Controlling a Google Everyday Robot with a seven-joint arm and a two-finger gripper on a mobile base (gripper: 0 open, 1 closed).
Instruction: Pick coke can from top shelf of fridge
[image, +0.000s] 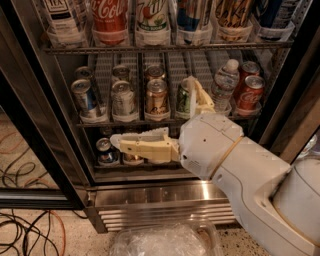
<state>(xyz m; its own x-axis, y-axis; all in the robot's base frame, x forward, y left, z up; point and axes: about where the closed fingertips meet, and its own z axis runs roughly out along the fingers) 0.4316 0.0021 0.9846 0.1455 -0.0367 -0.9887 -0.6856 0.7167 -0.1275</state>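
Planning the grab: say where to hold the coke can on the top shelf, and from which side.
Grip the coke can by its red side wall above the clear holder, coming straight from the front: it stands upright with cans close on both sides. The gripper is open, lower, by the middle shelf.

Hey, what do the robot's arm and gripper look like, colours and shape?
The arm is a smooth, glossy white shell of rounded segments with a thin tan seam ring. The gripper, low in front of the fridge, has two cream, ribbed fingers. No cables or markings show on it.
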